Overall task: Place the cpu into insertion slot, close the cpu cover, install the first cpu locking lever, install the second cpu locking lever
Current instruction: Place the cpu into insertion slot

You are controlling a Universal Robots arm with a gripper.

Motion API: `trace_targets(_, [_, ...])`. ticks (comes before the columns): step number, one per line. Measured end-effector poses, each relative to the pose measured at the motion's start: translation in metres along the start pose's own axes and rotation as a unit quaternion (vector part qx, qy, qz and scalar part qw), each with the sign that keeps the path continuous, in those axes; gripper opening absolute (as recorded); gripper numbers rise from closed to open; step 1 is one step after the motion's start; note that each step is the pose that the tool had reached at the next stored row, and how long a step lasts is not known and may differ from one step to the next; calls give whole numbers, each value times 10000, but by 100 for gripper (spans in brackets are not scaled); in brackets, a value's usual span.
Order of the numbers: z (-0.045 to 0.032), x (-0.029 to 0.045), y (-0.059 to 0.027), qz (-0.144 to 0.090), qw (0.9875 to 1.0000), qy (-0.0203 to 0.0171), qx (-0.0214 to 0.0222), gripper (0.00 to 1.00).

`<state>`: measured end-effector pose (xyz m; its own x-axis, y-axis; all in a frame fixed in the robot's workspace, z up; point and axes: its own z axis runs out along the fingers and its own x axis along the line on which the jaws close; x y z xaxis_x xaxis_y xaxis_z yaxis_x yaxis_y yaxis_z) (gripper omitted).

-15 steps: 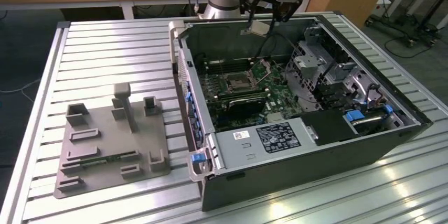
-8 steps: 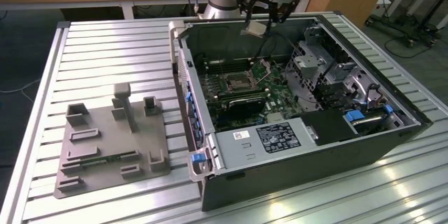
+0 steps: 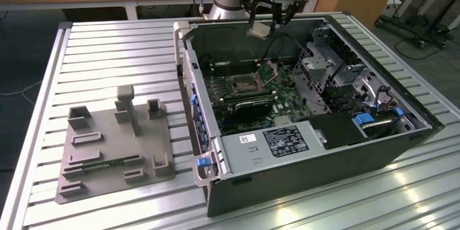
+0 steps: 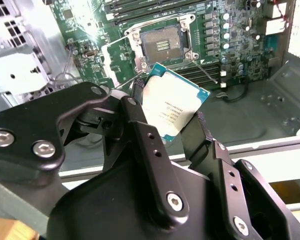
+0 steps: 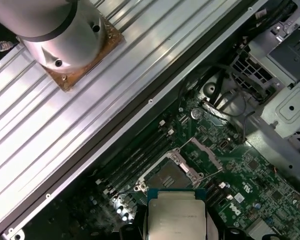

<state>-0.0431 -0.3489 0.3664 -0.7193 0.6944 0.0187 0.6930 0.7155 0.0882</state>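
The cpu (image 4: 172,105), judged light, stiff and fragile, is pinched by opposite edges in the gripper (image 4: 168,117), clear of the slot (image 4: 162,45).

Ribbed metal table (image 3: 107,52) bears open computer case (image 3: 323,173) and grey fixture (image 3: 107,130).

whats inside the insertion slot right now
Nothing. In the second wrist view the insertion slot shows a bare dark centre. The cpu is clamped in the pincer above it, apart from the slot, and its corner hides a bit of the slot's rim.
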Motion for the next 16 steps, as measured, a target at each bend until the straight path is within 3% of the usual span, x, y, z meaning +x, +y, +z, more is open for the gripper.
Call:
trace_targets(3, [12,0,-1,265,9996,-23,-6,54])
trace_targets(8, [28,1,-4,625,9980,-55,-12,54])
trace_targets(16, [44,7,-12,1103,9938,-98,-21,54])
